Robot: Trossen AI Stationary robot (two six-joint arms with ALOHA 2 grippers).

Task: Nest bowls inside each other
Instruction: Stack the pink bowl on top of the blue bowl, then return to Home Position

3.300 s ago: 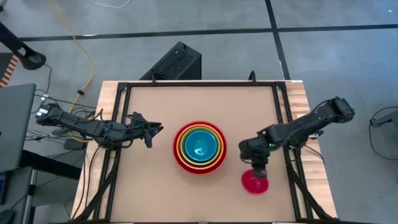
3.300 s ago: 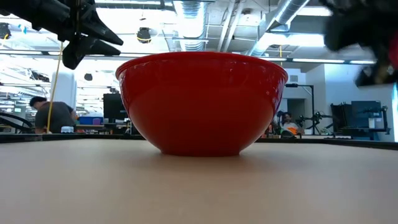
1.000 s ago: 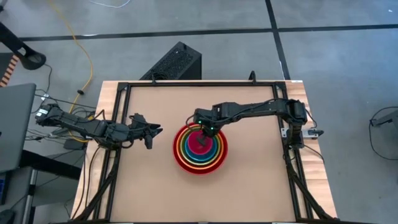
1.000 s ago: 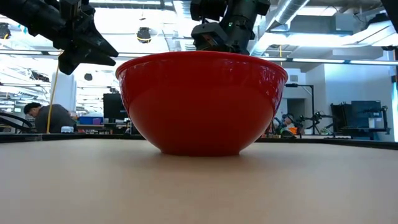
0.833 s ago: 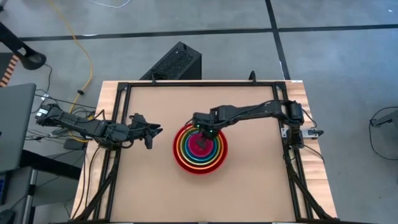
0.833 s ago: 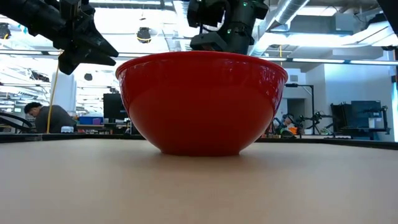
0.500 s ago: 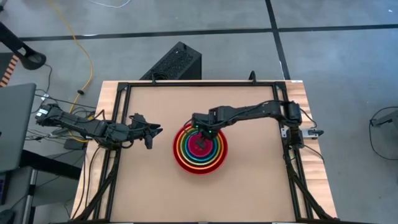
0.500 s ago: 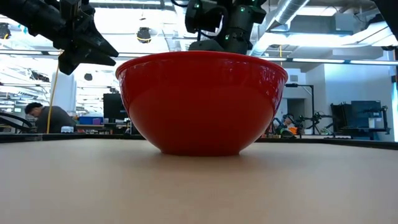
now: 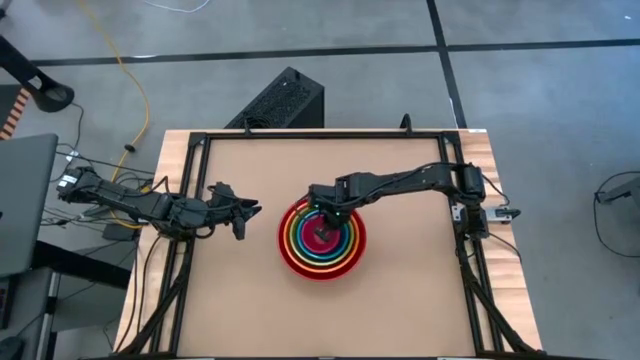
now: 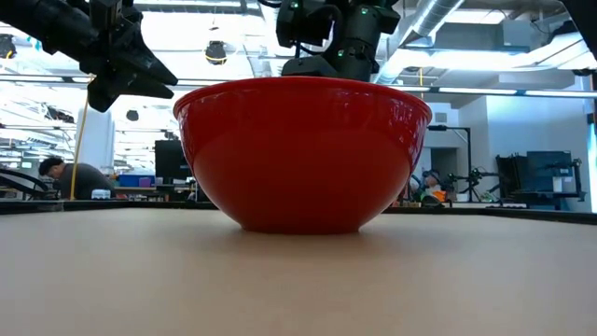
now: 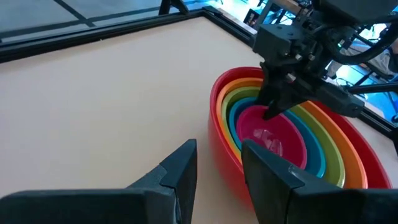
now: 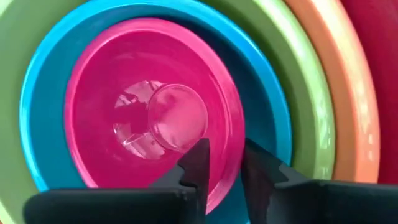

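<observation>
Five bowls sit nested at the table's middle: red (image 10: 303,154) outermost, then orange (image 12: 336,93), green (image 12: 298,81), blue (image 12: 261,99), and pink (image 12: 155,112) innermost, resting in the blue one. My right gripper (image 12: 224,152) points down over the pink bowl's far rim, fingers slightly apart, one on each side of it. My left gripper (image 11: 217,152) hovers open above the table, left of the stack, with nothing between its fingers. My right gripper straddles the pink bowl's far rim (image 12: 237,163) from above, one finger inside the bowl and one outside, between pink and blue. The fingers stand a little apart; I cannot tell whether either touches the rim. The bowl sits level inside the blue bowl.
A black frame (image 9: 320,135) runs along the table's far, left and right sides. Bare tabletop (image 9: 400,290) lies all round the stack. A black box (image 9: 285,100) stands on the floor beyond the far edge.
My right gripper has sunk a little over the stack and edged toward the table's left. The pink bowl, earlier held in the gripper to the right of the stack, now sits down inside the blue bowl.
</observation>
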